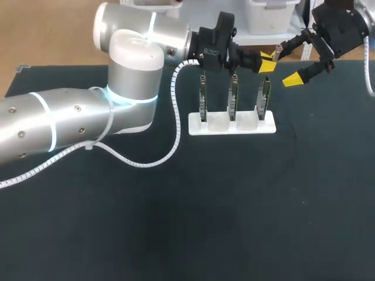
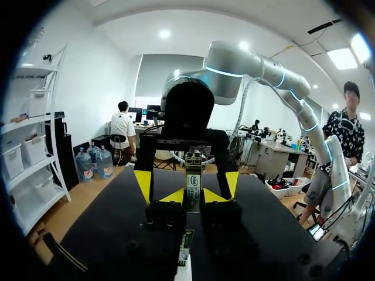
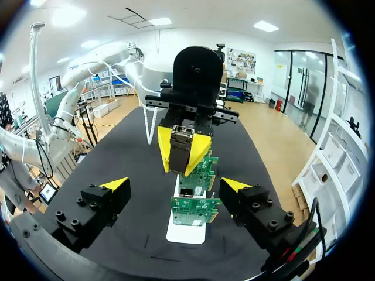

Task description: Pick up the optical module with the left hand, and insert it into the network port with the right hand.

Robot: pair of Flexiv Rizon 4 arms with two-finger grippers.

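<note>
Well, counter: dark and matte, lying under both pincers and carrying the stand.
Left arm: thick and silver, it comes in from the left side and ends in the left pincer over the far part of the counter. A white coiled cable hangs along it.
Right arm: only its black wrist shows, at the far right corner, pointing its pincer toward the left one.
Left pincer: clenched on the optical module, one yellow tip pressed on each side of it.
Right pincer: released, fingers spread wide. It faces the left pincer, with one finger off to each side of the held module and touching nothing.
Stand: a white block on the counter, below the left pincer and ahead of the right one.
Boards: three upright in the stand, in a row. The one nearest the right pincer carries a metal network port.
Optical module: a slim metal body held in the left pincer, raised above the boards, apart from the port.
</note>
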